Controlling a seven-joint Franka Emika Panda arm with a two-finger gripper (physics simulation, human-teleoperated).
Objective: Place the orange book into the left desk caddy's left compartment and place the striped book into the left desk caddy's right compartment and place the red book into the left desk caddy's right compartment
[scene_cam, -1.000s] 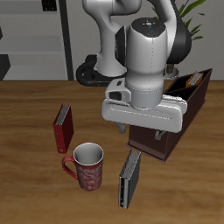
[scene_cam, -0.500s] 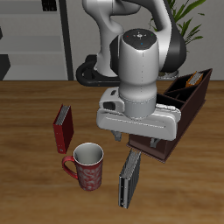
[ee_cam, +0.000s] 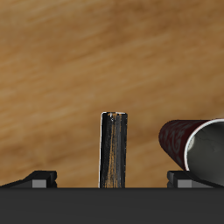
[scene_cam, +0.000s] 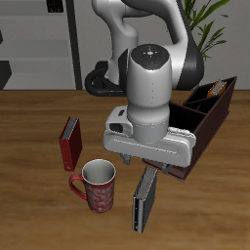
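While spread wide and grasping nothing, tool point(ee_cam: 111, 181) directly above upright striped book point(ee_cam: 113, 149), beside mug point(ee_cam: 194, 143).

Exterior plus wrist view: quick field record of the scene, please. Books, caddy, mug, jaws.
gripper: jaws open, empty, above the striped book
striped book: upright on the table, between the open jaws in the wrist view, not gripped
red book: upright on the table, behind the mug
orange book: in the left desk caddy, at its far end
left desk caddy: partly hidden by the arm
mug: upright, next to the striped book
books left to place: striped, red
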